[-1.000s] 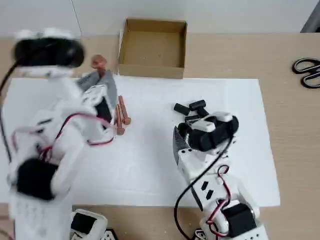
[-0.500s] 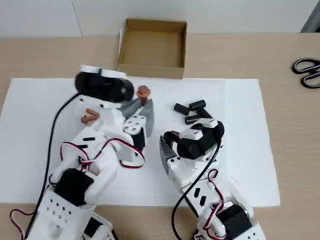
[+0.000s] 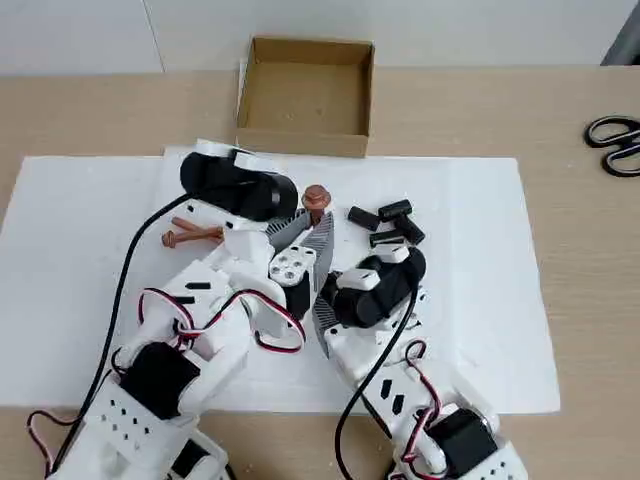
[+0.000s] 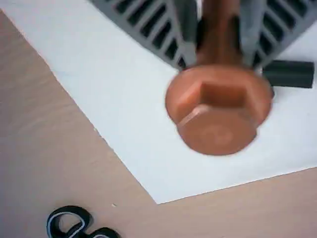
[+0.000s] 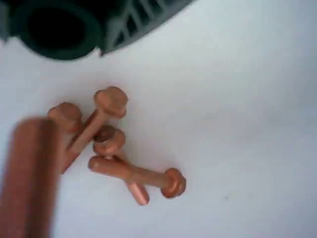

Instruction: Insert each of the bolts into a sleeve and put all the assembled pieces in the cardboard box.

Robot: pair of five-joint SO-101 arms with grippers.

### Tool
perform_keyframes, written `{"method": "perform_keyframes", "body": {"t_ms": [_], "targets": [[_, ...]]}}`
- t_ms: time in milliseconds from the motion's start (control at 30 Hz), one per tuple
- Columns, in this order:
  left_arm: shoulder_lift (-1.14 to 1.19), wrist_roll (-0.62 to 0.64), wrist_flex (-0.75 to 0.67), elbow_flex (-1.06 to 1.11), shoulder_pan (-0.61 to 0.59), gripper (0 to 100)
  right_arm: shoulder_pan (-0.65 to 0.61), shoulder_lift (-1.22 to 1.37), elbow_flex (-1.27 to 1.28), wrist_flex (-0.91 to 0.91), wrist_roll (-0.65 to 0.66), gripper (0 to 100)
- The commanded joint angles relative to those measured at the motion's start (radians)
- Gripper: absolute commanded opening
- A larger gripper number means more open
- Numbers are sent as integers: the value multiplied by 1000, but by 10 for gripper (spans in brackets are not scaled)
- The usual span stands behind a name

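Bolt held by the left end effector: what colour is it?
The bolt is copper orange; it shows best in the left wrist view.

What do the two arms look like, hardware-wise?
Left arm and right arm: white shells with small black slots, black servo blocks, grey ribbed fingers. Each carries a black cable and looping red wires.

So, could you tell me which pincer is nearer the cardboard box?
Left. The left pincer, holding a bolt, is in front of the cardboard box; the right pincer, holding a sleeve, sits farther from the box.
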Motion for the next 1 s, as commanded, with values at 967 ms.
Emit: {"method": "perform_keyframes", "body": {"t_ms": [967], "targets": [[-18,43,34,45,25,5,-15,-12,-5,-41,12,4]]}}
